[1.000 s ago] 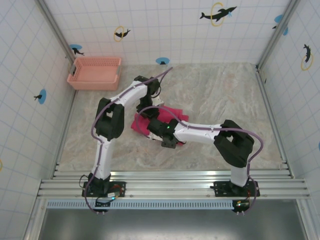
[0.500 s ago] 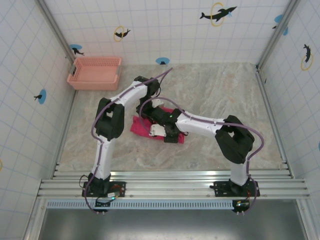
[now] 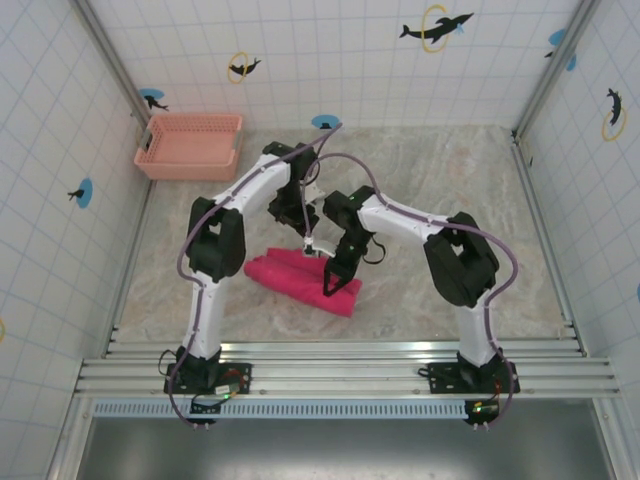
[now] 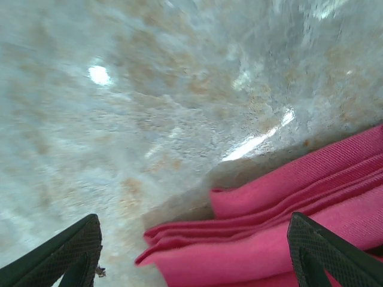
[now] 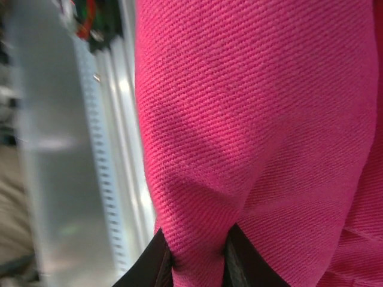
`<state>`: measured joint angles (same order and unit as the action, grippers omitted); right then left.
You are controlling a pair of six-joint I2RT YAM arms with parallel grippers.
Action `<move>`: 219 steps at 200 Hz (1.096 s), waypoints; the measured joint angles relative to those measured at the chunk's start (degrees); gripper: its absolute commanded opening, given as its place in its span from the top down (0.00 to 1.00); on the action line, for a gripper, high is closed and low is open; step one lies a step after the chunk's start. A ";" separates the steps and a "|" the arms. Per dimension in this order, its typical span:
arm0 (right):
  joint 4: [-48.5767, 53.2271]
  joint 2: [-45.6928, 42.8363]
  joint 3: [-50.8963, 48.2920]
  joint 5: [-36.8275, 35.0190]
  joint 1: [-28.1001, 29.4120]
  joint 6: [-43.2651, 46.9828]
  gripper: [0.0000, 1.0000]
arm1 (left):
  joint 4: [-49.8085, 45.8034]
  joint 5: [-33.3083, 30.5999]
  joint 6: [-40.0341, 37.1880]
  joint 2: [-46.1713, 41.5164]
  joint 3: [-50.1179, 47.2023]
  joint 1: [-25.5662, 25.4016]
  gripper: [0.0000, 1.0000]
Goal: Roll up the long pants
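Shifted toward the near edge of the table (image 3: 450,190) within the last second, the long pants (image 3: 300,280) lie as a bright magenta roll across the marbled surface, where they had been a flatter bundle further back under both wrists. The right arm, earlier stretched low across the table, now arches up and drops its right gripper (image 3: 330,287) onto the near side of the roll, toward its right end. From the right wrist, the right gripper (image 5: 197,263) has its two dark fingers (image 5: 161,263) drawn close together with a ridge of the twill cloth (image 5: 251,119) pinched between them, and a blurred metal rail (image 5: 114,149) runs behind. The left gripper (image 3: 308,243) hangs at the far edge of the roll, just beside the right arm's wrist. From the left wrist, the left gripper (image 4: 191,263) has its fingers (image 4: 66,257) spread wide apart with nothing between them, above the stacked, folded edges of the pants (image 4: 287,221) and bare table (image 4: 149,89); whether they touch the cloth cannot be told. A pale pink lattice basket (image 3: 190,145) stands well apart in the far left corner. Dolphin stickers (image 3: 435,27) with orange rings and blue discs dot the white tiled walls (image 3: 330,70).
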<state>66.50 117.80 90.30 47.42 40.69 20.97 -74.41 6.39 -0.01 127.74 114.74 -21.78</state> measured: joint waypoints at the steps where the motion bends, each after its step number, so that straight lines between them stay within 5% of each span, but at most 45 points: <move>1: 0.26 0.31 0.24 0.61 -0.22 -0.09 0.93 | 0.00 -0.09 0.00 -0.07 0.07 0.00 0.18; 48: 4.15 9.38 6.32 15.78 -7.02 -4.55 0.93 | -0.74 -4.63 0.26 -6.73 -1.05 0.09 0.17; 61: 4.59 10.91 7.61 17.55 -8.09 -5.57 0.93 | -1.03 -5.77 0.92 -9.27 -3.58 0.09 0.04; 84: 5.18 13.51 8.57 20.17 -9.68 -6.60 0.93 | -1.95 -6.25 4.59 -13.44 -8.41 0.09 0.03; 155: 7.13 19.98 9.84 26.08 -13.66 -7.26 0.95 | 4.31 5.03 21.84 -22.86 -30.23 0.31 0.03; 219: 8.07 23.28 10.45 28.74 -15.02 -7.32 0.96 | 14.53 10.38 32.72 -24.26 -37.13 1.11 0.02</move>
<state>74.56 141.08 100.75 76.16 25.67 13.65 -59.88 16.78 32.71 103.48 77.60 -20.67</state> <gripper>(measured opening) 0.200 0.975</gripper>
